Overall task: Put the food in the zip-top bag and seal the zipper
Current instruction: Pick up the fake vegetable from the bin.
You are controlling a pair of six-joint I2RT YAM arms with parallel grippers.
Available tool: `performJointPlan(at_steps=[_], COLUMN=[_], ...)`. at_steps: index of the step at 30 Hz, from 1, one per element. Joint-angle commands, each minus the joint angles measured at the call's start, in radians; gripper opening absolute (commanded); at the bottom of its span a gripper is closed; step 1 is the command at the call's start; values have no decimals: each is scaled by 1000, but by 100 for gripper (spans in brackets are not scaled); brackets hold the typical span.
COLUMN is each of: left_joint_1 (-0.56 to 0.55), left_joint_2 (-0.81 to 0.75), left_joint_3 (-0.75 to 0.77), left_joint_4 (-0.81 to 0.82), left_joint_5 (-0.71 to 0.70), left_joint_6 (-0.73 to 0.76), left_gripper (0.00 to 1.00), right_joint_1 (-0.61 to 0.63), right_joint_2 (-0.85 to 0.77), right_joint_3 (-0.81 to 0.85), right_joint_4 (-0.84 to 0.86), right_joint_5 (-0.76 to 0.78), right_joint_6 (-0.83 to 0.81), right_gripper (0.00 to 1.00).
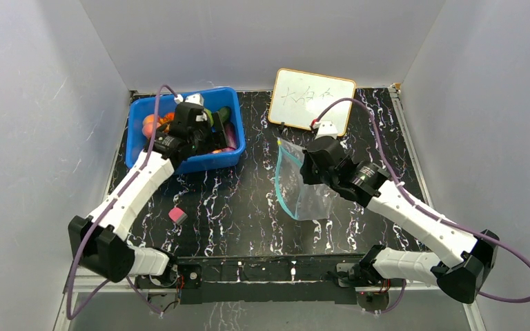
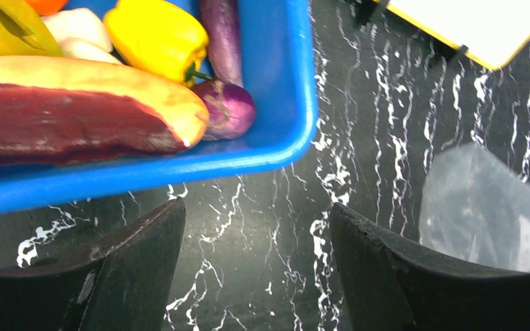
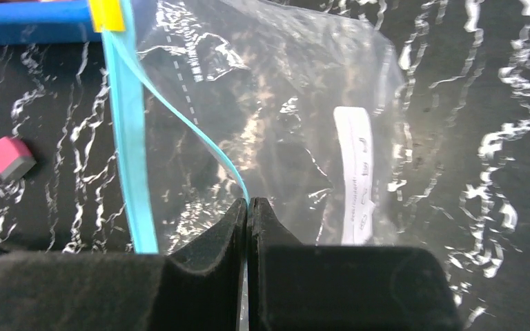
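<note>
The left gripper (image 2: 254,224) is wide open and holds nothing. It hangs over the near edge of the blue bin (image 2: 297,103), just left of the middle. The food (image 2: 155,34) lies in the bin, with a long red slice (image 2: 62,127) nearest. The right gripper (image 3: 248,207) is pinched tight on one lip of the zipper (image 3: 130,138). The bag (image 3: 276,103) sits right of the middle, mouth to the left and gaping.

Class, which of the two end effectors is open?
The left end effector, beside the blue bin, fingers spread apart and empty; the right end effector is pinched shut on the bag's teal zipper.
</note>
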Motion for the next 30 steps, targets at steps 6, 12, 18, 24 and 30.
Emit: performJointPlan(at_steps=[6,12,18,24,30], left_joint_1=[157,203,225,243,262], left_joint_2=[174,282,377,487,595], left_joint_3=[107,173,235,311,365], left_joint_4=[44,76,169,251,294], left_joint_5=[67,-21,-129,-117,-95], left_joint_6=[48,80,145,191,222], left_gripper=[77,79,92,98,98], right_joint_1=[-1,-1,-1,-1,-1], right_joint_2=[-15,-12,-2,6,21], right_joint_3=[-74,-63,-67,-57,-43], right_joint_4=[258,253,253,263,263], right_joint_5=[-193,-189,-196,-191,-201], right_joint_6=[61,57,51,42,40], right_gripper=[0,0,0,0,0])
